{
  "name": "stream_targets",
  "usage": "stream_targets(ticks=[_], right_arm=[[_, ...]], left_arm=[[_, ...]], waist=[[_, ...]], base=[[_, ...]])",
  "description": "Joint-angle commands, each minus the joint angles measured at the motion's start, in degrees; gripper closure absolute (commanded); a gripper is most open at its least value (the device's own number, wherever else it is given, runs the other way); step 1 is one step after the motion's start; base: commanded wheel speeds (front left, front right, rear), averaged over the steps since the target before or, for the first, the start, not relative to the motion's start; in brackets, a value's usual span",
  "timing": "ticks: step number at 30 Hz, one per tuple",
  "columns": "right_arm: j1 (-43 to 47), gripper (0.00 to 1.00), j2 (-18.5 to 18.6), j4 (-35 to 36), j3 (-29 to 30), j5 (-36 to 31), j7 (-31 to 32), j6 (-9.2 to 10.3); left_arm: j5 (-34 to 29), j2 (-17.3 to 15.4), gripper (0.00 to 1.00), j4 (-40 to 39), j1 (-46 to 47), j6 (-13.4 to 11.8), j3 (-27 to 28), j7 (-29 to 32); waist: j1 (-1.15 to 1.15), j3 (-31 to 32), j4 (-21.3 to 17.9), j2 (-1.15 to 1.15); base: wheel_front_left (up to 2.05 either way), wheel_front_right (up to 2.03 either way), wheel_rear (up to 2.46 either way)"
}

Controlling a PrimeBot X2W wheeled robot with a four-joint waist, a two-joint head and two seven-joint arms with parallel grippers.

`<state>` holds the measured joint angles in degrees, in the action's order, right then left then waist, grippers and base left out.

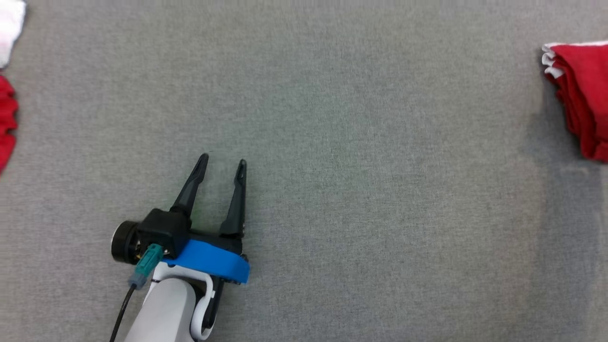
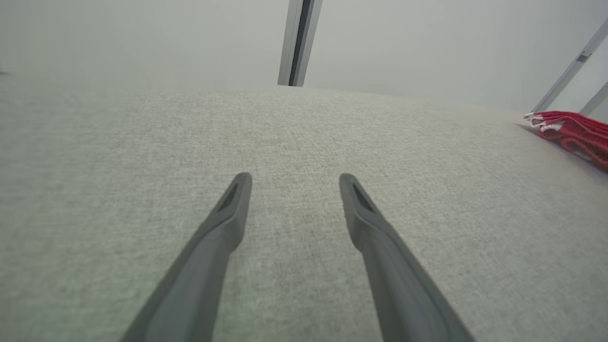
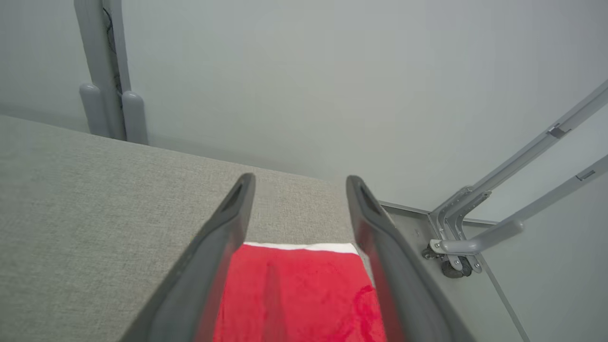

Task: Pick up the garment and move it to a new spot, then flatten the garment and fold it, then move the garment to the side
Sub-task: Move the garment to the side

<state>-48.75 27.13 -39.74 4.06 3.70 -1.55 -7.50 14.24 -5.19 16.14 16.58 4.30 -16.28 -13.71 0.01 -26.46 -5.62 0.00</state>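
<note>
The garment (image 1: 582, 99) is red with a white edge and lies folded at the right edge of the grey table (image 1: 361, 190). It also shows far right in the left wrist view (image 2: 577, 130). My left gripper (image 1: 223, 160) hovers over bare tabletop at the lower left, far from the garment, fingers apart and empty (image 2: 295, 178). In the right wrist view my right gripper (image 3: 300, 178) stands open just above the garment (image 3: 304, 294), whose red cloth shows between the two fingers, near the table's corner. Neither finger pinches the cloth.
A second red cloth (image 1: 5, 121) and a white cloth (image 1: 9, 28) lie at the table's left edge. Beyond the table's far edge stand a grey post (image 2: 298, 42) and slanted metal frame bars (image 3: 475, 242) against a pale wall.
</note>
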Motion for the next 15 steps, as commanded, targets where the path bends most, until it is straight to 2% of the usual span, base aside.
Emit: stream_targets(ticks=[1, 8, 9, 10, 15], right_arm=[[0.94, 0.00, -0.83, 0.87, -0.78, 0.63, -0.58, 0.01], [4.37, 0.00, -5.17, 4.02, -3.51, 2.29, -2.17, 0.02], [6.35, 0.00, -7.10, 4.82, -3.54, 2.22, -2.87, 0.01], [6.35, 0.00, -7.10, 4.82, -3.54, 2.22, -2.87, 0.01], [12.64, 0.00, -12.77, 6.97, -2.50, -0.92, -5.70, 0.02]], left_arm=[[0.44, -0.26, 0.00, 0.64, -0.88, -0.22, 0.40, -0.29], [2.41, 0.29, 0.00, 3.74, -2.14, -0.81, 2.00, -1.08], [3.09, 0.40, 0.00, 4.98, -2.75, -0.82, 2.55, -1.16], [3.09, 0.40, 0.00, 4.98, -2.75, -0.82, 2.55, -1.16], [4.42, 0.38, 0.00, 7.51, -4.86, -1.31, 4.77, -1.45]], waist=[[-0.01, 1.69, -0.46, 0.00], [-0.01, 7.98, 0.23, 0.00], [-0.01, 10.17, 0.64, 0.00], [-0.01, 10.17, 0.64, 0.00], [-0.01, 15.13, 1.22, 0.00]], base=[[0.00, 0.00, 0.00], [0.00, 0.00, 0.00], [0.00, 0.00, 0.00], [0.00, 0.00, 0.00], [0.00, 0.00, 0.00]])
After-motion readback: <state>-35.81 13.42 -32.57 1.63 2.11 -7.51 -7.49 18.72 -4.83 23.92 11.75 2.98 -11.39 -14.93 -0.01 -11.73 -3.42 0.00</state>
